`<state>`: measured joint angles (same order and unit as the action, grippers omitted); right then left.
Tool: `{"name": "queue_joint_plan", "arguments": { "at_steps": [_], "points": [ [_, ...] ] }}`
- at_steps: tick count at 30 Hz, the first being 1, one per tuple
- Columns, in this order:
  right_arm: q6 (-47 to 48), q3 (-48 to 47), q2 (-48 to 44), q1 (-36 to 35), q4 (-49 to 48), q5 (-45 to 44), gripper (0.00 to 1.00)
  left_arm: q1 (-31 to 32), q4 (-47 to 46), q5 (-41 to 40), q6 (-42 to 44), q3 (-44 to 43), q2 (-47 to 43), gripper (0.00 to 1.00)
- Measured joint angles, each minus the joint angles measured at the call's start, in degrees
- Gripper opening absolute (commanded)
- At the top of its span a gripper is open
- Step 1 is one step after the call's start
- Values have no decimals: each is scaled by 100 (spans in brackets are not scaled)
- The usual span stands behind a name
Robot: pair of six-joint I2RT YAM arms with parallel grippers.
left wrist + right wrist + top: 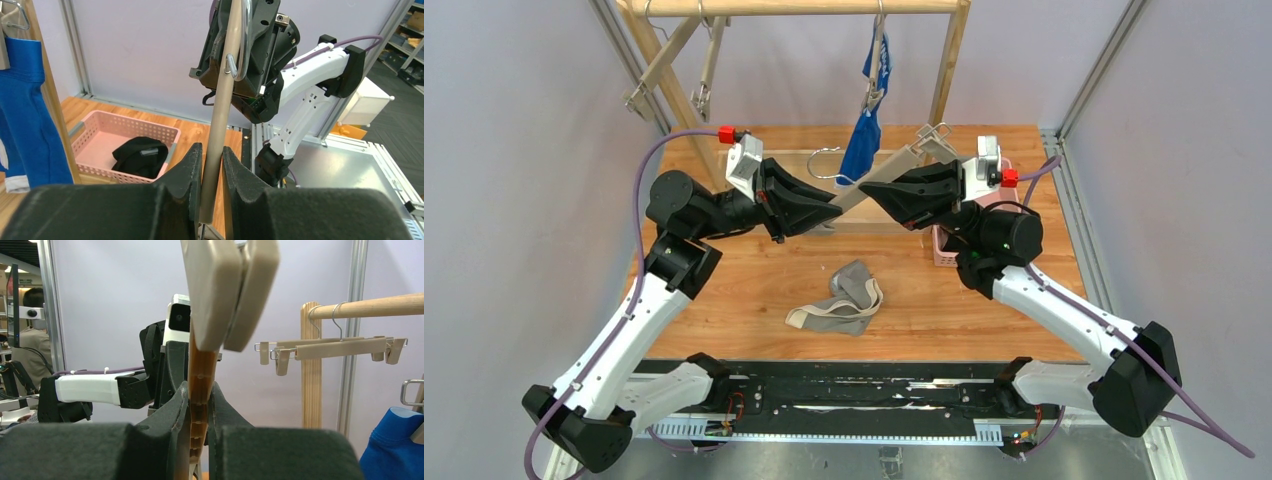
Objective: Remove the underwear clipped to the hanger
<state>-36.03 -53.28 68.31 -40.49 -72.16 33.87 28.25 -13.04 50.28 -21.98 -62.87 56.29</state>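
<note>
Hanger bar [220,100] pinched by left hand [212,167], narrow; right hand [199,407] clamped below clip [230,290]

Top looks down; wrist views face each other, sharing hanger [220,125].

Left pincer [212,150] grips the beige hanger bar [221,107].
</note>
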Motion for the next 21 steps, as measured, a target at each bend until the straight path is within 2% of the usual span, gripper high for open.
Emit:
{"name": "queue_joint_plan", "arguments": {
  "at_steps": [13, 17, 21],
  "points": [
    [-151, 0, 81, 0, -68, -24, 1, -4, -50, 7, -13, 122, -76, 0],
    [-210, 0, 116, -9, -114, -20, 1, -4, -61, 90, -17, 151, -94, 24],
    [-256, 0, 138, -13, -136, 0, 0, -7, -61, 203, -39, 162, -92, 26]
  ]
}}
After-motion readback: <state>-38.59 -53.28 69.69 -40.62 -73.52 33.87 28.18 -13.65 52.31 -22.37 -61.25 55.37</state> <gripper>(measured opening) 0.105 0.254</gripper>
